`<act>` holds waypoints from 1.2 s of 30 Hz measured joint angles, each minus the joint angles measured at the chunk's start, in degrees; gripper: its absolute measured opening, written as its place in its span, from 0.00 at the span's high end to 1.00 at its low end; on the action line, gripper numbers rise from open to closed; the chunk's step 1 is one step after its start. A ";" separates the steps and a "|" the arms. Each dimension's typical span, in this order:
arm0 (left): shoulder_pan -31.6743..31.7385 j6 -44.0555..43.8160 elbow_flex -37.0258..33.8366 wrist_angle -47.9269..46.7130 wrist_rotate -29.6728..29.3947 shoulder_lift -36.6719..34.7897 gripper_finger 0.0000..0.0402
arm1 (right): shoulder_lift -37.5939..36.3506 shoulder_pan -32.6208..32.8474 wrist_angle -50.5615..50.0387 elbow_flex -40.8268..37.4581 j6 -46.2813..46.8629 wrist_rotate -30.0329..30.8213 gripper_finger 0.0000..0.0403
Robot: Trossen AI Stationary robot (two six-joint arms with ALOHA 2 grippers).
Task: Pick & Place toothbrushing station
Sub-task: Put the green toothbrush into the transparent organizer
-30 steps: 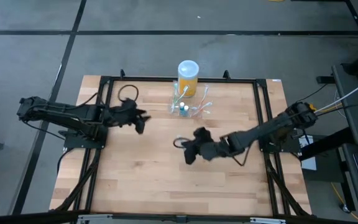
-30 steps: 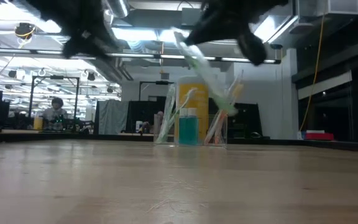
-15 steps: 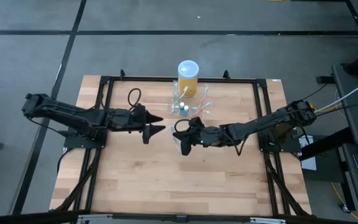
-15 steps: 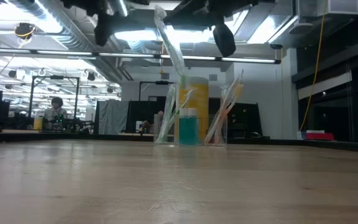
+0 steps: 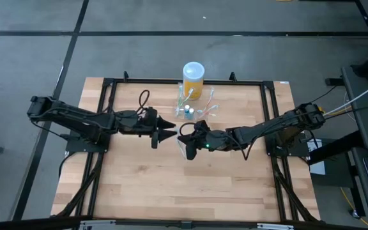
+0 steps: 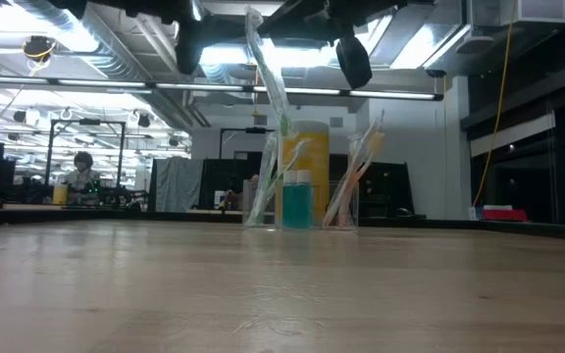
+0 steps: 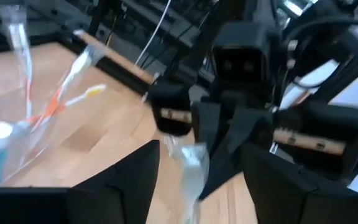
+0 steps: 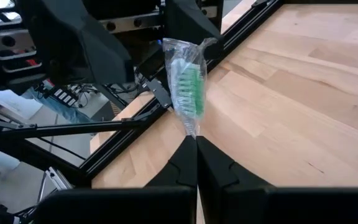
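Observation:
The toothbrushing station point(image 5: 195, 110), a clear holder with brushes and a blue tube, stands at the far middle of the wooden table point(image 5: 171, 185); it also shows in the low view point(image 6: 302, 196) and the left wrist view point(image 7: 23, 124). My right gripper point(image 5: 185, 145) is shut on a green-bristled toothbrush in a clear wrapper point(image 8: 187, 81), held above the table just in front of the station. My left gripper point(image 5: 167, 132) is open and points level at that brush point(image 7: 191, 177) from the table's left, a short way off it. My right gripper pinches the wrapped toothbrush between its two shut fingers just below the bristle head. The bristle head point(image 8: 189, 87) sticks out beyond the fingertips, toward my left gripper. The brush point(image 6: 266, 74) is lifted clear of the table and slants steeply.
A yellow container with a white lid point(image 5: 193, 76) stands right behind the station at the far edge. Black frame rails point(image 5: 105, 153) run along the table's left, right and far sides. The near half of the table shows bare wood.
My left gripper has moved toward the table's right, up to the right gripper, and has tipped from pointing down to nearly level. My right gripper first carried the wrapped brush a little toward the far left, then kept still; the brush now slants more steeply.

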 joint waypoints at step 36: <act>3.00 -2.99 0.00 2.02 -0.64 0.36 0.99 | 0.07 -0.15 6.52 -0.04 -3.77 1.05 0.85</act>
